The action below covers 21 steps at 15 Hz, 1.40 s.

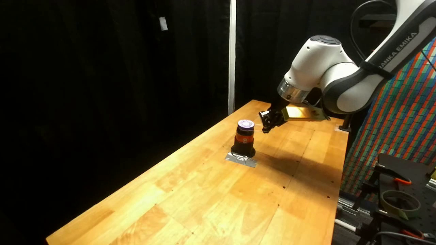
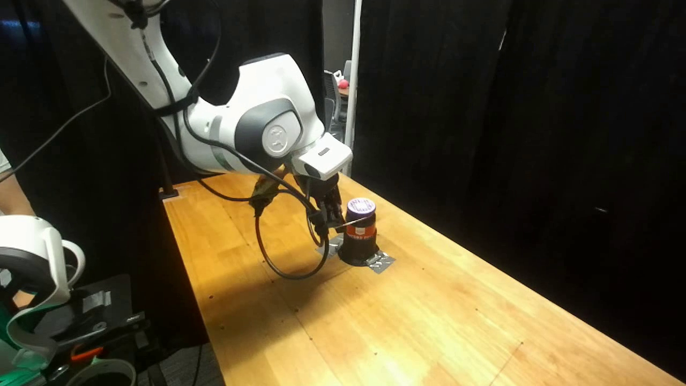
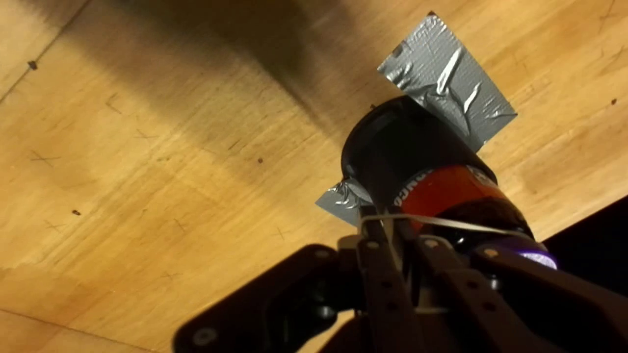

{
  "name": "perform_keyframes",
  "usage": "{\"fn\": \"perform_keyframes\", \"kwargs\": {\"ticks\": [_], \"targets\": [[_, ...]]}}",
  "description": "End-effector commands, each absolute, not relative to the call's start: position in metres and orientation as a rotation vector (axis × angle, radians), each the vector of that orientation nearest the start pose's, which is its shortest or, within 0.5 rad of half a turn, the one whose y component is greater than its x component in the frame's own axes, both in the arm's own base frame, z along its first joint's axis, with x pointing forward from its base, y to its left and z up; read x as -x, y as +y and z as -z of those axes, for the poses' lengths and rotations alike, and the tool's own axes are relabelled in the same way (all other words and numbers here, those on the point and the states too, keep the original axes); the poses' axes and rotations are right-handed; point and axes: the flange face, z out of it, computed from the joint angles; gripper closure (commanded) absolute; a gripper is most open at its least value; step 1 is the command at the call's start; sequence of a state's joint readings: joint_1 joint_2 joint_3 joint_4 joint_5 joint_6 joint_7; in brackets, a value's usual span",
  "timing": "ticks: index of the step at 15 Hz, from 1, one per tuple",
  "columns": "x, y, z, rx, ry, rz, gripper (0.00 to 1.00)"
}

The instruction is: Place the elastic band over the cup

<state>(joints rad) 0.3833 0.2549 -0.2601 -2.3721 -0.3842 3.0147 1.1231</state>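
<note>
An elastic band [image 3: 456, 224] stretches taut from the tips of a Robotiq gripper [image 3: 385, 215] to the purple-topped cup [image 1: 244, 139], which stands upright on a wooden table [image 1: 218, 200] just beyond the tool. The wrist view shows what both exterior views render too small: fingers drawn close together, the band rounding their tips; they do not meet. The exterior views alone show the cup's patterned top in full. Silver duct tape [image 3: 449, 79] flanks the cup's foot, below the tool.
</note>
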Motion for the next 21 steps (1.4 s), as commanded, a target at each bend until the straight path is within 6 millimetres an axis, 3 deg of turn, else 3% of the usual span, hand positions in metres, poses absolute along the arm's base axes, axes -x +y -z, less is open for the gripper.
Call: {"fn": "perform_keyframes", "kwargs": {"ticks": [1,6,14,21], "targets": [[-0.523,0.089,-0.269,2.774,1.001,0.750,0.90],[-0.525,0.089,-0.277,2.699,1.081,0.866,0.89],[-0.516,0.101,-0.284,2.600,1.133,0.944,0.89],[-0.502,0.099,-0.282,2.526,1.134,0.969,0.89]]}}
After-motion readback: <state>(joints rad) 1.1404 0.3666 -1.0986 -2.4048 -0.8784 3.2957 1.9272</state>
